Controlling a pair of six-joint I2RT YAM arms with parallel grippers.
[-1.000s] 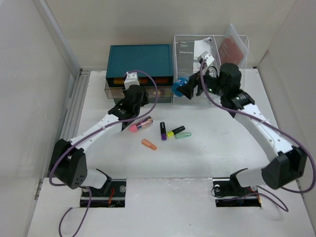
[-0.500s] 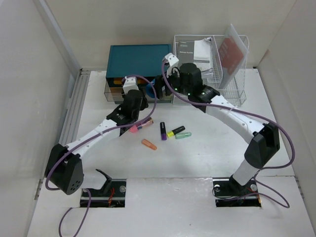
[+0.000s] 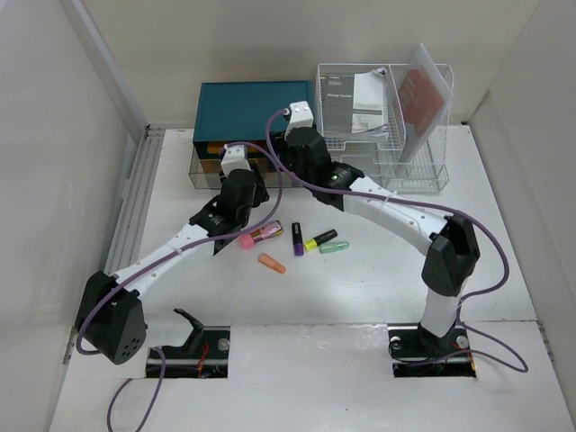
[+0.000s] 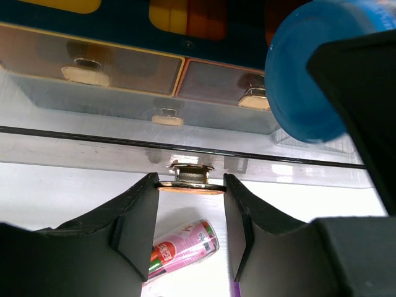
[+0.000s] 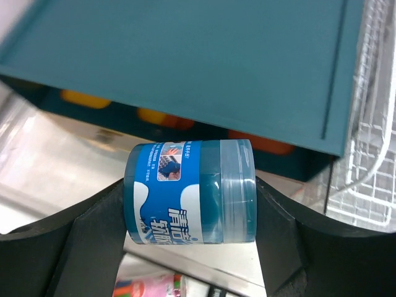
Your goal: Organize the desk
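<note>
1. white and matte, the desk (image 3: pixel 378 297) carries the teal drawer box (image 3: pixel 255 110) at its far edge, with the wire rack (image 3: pixel 382 117) just right of the box. four pens and a tube lie loose on the desk in front of the box, well apart from it: a pink-capped printed tube, a purple marker (image 3: pixel 297 238), a yellow marker (image 3: pixel 315 241), a green marker (image 3: pixel 334 246) and an orange marker (image 3: pixel 271 263). judging by these, most of the tidying is left to do.
2. in the left wrist view, the left gripper (image 4: pixel 189 185) is clenched on the brass knob (image 4: pixel 190 176) of a clear drawer (image 4: pixel 74 148) at the foot of the box front. the drawer looks drawn out a little, but how far i cannot tell. the pink tube lies on the desk just in front of that drawer. the blue jar (image 4: pixel 306 80) hangs to the right, in front of the box.
3. in the right wrist view, the right gripper (image 5: pixel 189 192) grasps the blue jar across its body, lying sideways in the air before the box front. it is not yet set down anywhere. the jar seems to be the item in hand, likely bound for the drawer. after it, the four pens and the pink tube wait.
</note>
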